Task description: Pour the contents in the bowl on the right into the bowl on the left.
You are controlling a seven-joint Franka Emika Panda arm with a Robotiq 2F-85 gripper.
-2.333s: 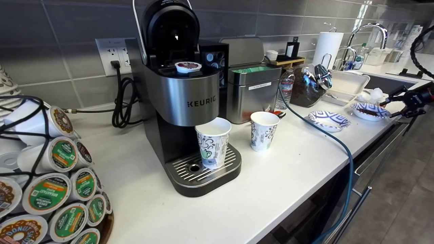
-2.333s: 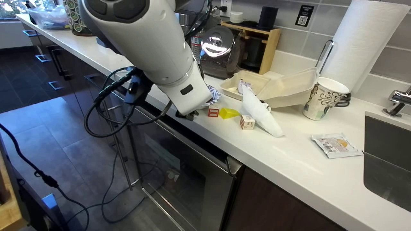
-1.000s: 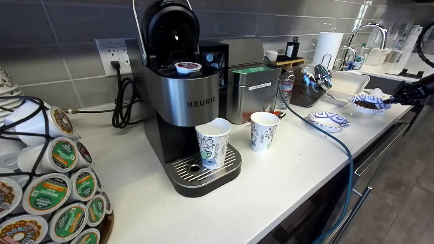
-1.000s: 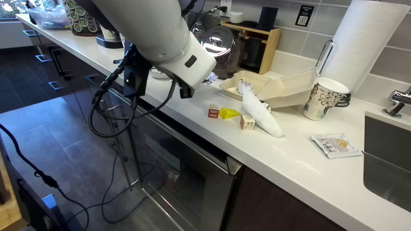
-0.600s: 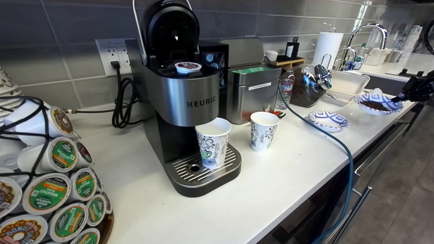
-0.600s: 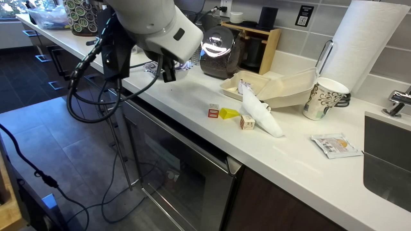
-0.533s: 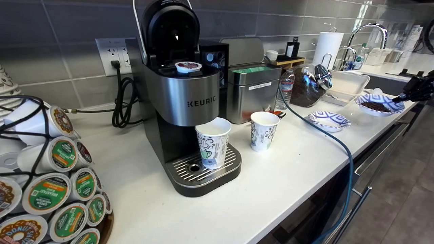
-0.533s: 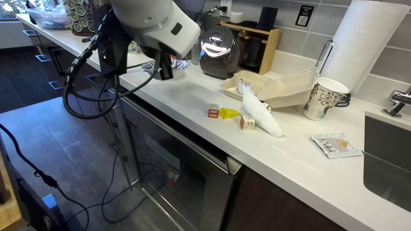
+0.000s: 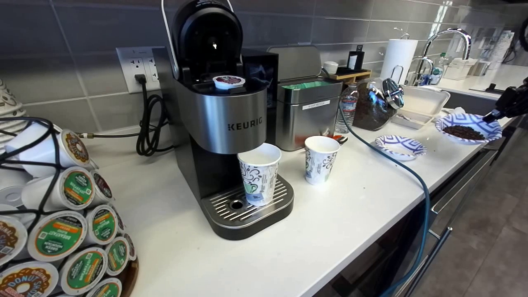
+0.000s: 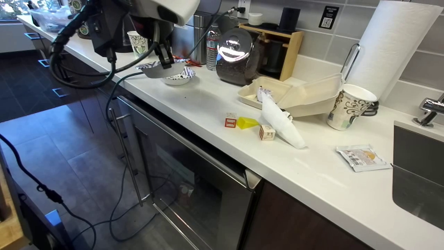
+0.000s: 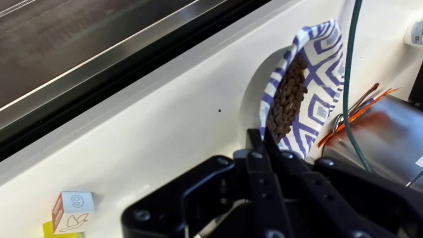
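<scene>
One bowl (image 9: 466, 120) above white counter (image 9: 330, 222), tiled wall (image 9: 280, 24)

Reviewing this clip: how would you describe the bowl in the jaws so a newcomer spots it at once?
In an exterior view, follow the white counter right from the Keurig coffee maker, past a blue-and-white patterned bowl. The next bowl, similarly patterned, is the one: unlike its neighbour, it holds brown, bean-like pieces, and the jaws grip its rim.
</scene>
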